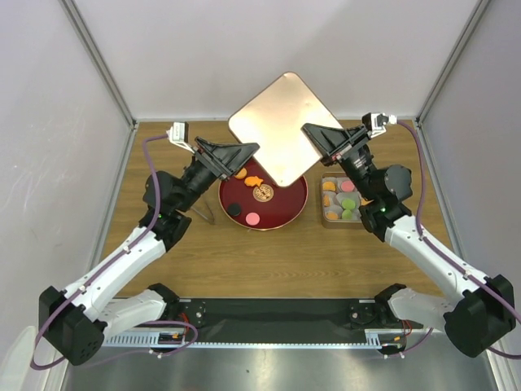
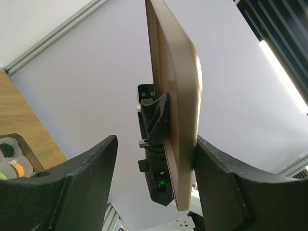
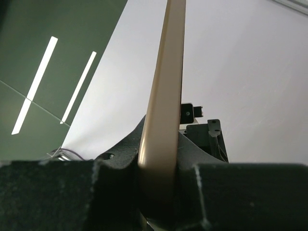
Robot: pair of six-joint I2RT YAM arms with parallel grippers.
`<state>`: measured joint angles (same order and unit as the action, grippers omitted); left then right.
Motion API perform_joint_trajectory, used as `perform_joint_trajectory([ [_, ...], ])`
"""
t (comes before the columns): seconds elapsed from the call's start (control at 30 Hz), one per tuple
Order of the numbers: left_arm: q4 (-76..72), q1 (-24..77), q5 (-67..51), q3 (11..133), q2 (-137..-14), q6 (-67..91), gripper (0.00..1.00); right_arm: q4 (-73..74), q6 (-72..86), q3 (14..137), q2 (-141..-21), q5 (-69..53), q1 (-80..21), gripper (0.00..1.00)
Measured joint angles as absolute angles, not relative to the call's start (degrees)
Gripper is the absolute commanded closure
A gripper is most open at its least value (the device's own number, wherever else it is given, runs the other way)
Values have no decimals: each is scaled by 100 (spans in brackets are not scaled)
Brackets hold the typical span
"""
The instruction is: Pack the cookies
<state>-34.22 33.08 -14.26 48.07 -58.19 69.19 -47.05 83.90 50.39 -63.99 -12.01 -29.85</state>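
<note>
Wood-grain table (image 1: 269, 252) meets plain grey walls (image 1: 49, 122). Our right gripper (image 1: 309, 130) clenches a flat, rounded-square coppery lid (image 1: 281, 122) at upper centre; our left gripper (image 1: 252, 149) stands spread astride its edge. We see cookies (image 1: 262, 192) on the glossy red plate (image 1: 281, 215), others in the metal tin (image 1: 323, 213) at its right.

Aloft: lid (image 1: 281, 126); on table (image 1: 269, 261): red plate (image 1: 281, 215), tin (image 1: 322, 213), tongs (image 1: 205, 213).
</note>
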Motion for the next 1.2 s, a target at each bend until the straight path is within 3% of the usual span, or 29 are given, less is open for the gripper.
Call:
perform_joint_trajectory([
  [0.73, -3632, 3306, -1575, 4493, -6099, 7070, 20, -4438, 8525, 4724, -5940, -1247, -2263, 95],
  [1.2, -3708, 3437, -1693, 4556, -6257, 7046, 20, -4333, 8420, 4565, -5946, -1245, -2143, 95],
])
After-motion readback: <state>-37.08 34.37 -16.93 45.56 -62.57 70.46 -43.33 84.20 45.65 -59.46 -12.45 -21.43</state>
